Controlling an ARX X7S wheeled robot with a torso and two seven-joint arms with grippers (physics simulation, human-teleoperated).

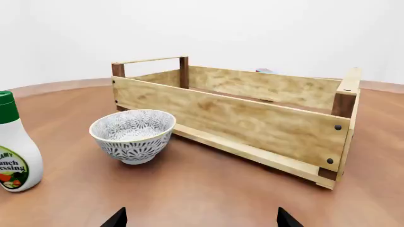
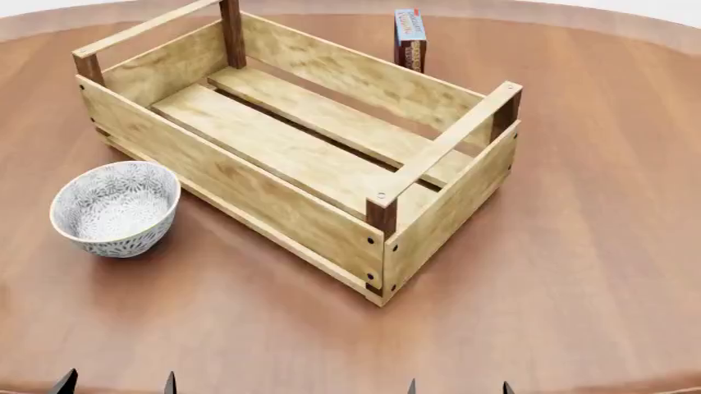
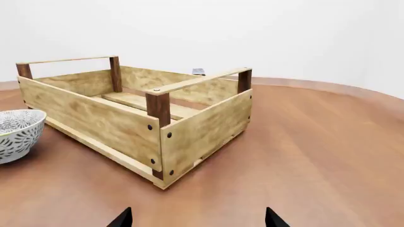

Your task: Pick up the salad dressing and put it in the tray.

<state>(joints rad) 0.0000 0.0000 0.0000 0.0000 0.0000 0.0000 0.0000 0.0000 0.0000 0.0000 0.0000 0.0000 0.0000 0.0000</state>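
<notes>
Through my left wrist camera, the white plastic salad dressing bottle (image 1: 14, 150) with its green ribbed cap stands upright on the smooth reddish-brown wooden table (image 1: 202, 189), apart from the small rounded white-grey patterned bowl (image 1: 133, 135). Its label reads partly "ranch" and "dressing". Beyond the bowl sits the large rectangular tray (image 1: 252, 118) of grainy light slats with dark brown posts. My left gripper (image 1: 200, 220) shows two dark fingertips spread wide, holding nothing.

From my head camera, the tray (image 2: 274, 193) lies empty, the bowl (image 2: 114, 208) just left of it, a small upright printed box (image 2: 410, 38) behind its far wall; its writing is unreadable.

My right wrist camera shows my right gripper (image 3: 198, 218) likewise spread wide and empty, facing the tray's (image 3: 202, 127) near corner.
</notes>
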